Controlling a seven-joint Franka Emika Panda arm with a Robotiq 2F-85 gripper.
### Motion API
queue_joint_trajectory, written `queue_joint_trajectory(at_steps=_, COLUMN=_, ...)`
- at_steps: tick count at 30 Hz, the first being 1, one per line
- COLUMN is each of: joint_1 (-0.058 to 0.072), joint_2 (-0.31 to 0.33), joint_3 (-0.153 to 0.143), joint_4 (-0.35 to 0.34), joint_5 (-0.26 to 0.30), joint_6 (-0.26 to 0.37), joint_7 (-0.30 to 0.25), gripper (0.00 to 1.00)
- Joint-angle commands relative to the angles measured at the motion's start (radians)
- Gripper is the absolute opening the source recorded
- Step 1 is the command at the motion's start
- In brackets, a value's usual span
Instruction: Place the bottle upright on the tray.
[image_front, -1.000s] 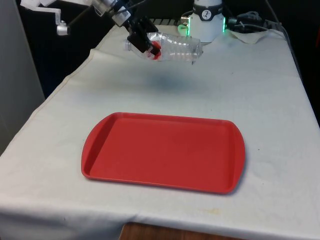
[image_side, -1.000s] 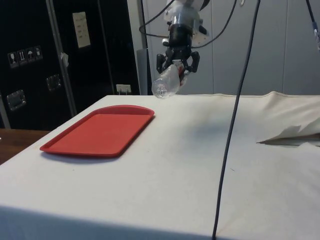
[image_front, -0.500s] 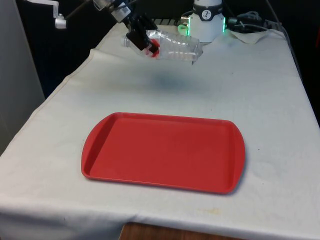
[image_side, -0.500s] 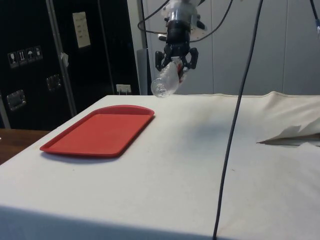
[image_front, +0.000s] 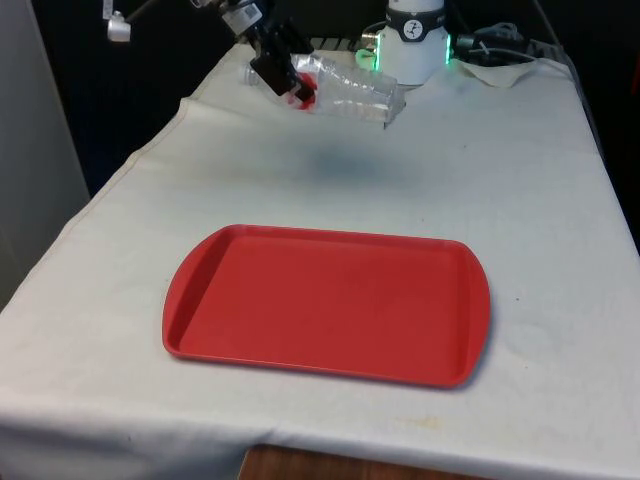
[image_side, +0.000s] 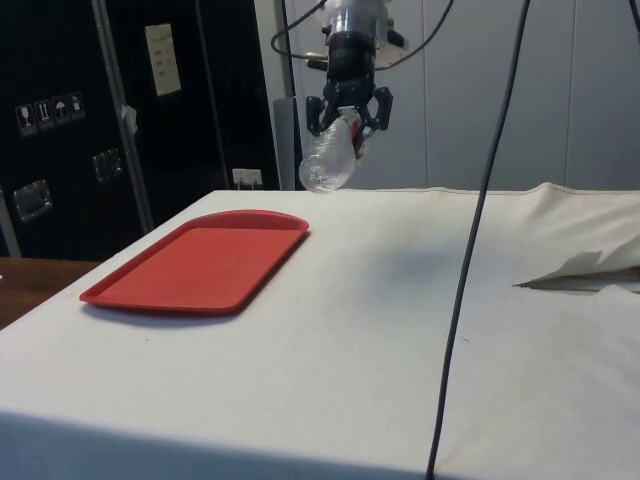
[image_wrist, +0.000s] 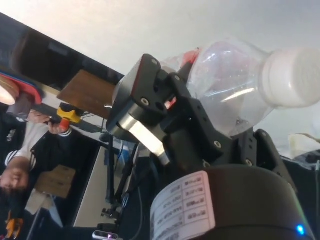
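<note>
A clear plastic bottle (image_front: 350, 92) with a red label hangs high above the table's far end, lying nearly level with its base towards the front view's right. My gripper (image_front: 283, 72) is shut on its label. From the side, the bottle (image_side: 326, 163) slopes down from the gripper (image_side: 347, 112), base lowest. Up close, the fingers (image_wrist: 150, 100) clamp the bottle (image_wrist: 230, 85) around its red label. The red tray (image_front: 330, 302) lies flat on the cloth nearer the front edge, with nothing on it; in the side view the tray (image_side: 200, 260) sits well left of the bottle.
A crumpled white cloth (image_front: 500, 60) lies at the far right corner. A dark cable (image_side: 475, 230) hangs across the side view. A person (image_wrist: 22, 150) holding an orange device shows beyond the table in the wrist view.
The gripper has lifted the bottle higher and a little towards the table's far end. The bottle's base has dipped slightly more in the side view.
</note>
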Motion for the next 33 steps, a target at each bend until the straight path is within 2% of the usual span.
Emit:
queue_joint_trajectory(at_steps=1, joint_1=0.011, joint_2=-0.008, joint_3=-0.006, joint_4=-0.004, joint_5=-0.008, joint_6=0.017, joint_7=0.012, gripper=0.33)
queue_joint_trajectory(at_steps=7, joint_1=0.011, joint_2=-0.023, joint_3=0.007, joint_4=0.002, joint_5=-0.042, joint_6=0.033, joint_7=0.052, gripper=0.33)
queue_joint_trajectory(at_steps=8, joint_1=0.000, joint_2=-0.019, joint_3=0.015, joint_4=0.006, joint_5=-0.041, joint_6=0.019, joint_7=0.047, gripper=0.33)
queue_joint_trajectory(at_steps=9, joint_1=0.010, joint_2=-0.028, joint_3=0.012, joint_4=0.002, joint_5=-0.052, joint_6=0.039, joint_7=0.062, gripper=0.33)
queue_joint_trajectory(at_steps=16, joint_1=0.010, joint_2=-0.043, joint_3=0.024, joint_4=0.010, joint_5=-0.088, joint_6=0.052, joint_7=0.104, gripper=0.33)
queue_joint_trajectory(at_steps=17, joint_1=0.000, joint_2=-0.035, joint_3=0.030, joint_4=0.016, joint_5=-0.083, joint_6=0.035, joint_7=0.095, gripper=0.33)
queue_joint_trajectory(at_steps=18, joint_1=0.010, joint_2=-0.046, joint_3=0.028, joint_4=0.013, joint_5=-0.099, joint_6=0.055, joint_7=0.116, gripper=0.33)
queue_joint_trajectory(at_steps=26, joint_1=0.009, joint_2=-0.064, joint_3=0.046, joint_4=0.021, joint_5=-0.147, joint_6=0.072, joint_7=0.169, gripper=0.33)
queue_joint_trajectory(at_steps=27, joint_1=0.000, joint_2=-0.055, joint_3=0.048, joint_4=0.023, joint_5=-0.132, joint_6=0.054, joint_7=0.150, gripper=0.33)
queue_joint_trajectory(at_steps=28, joint_1=0.009, joint_2=-0.066, joint_3=0.048, joint_4=0.022, joint_5=-0.151, joint_6=0.074, joint_7=0.174, gripper=0.33)
queue_joint_trajectory(at_steps=33, joint_1=0.009, joint_2=-0.076, joint_3=0.059, joint_4=0.030, joint_5=-0.185, joint_6=0.080, joint_7=0.210, gripper=0.33)
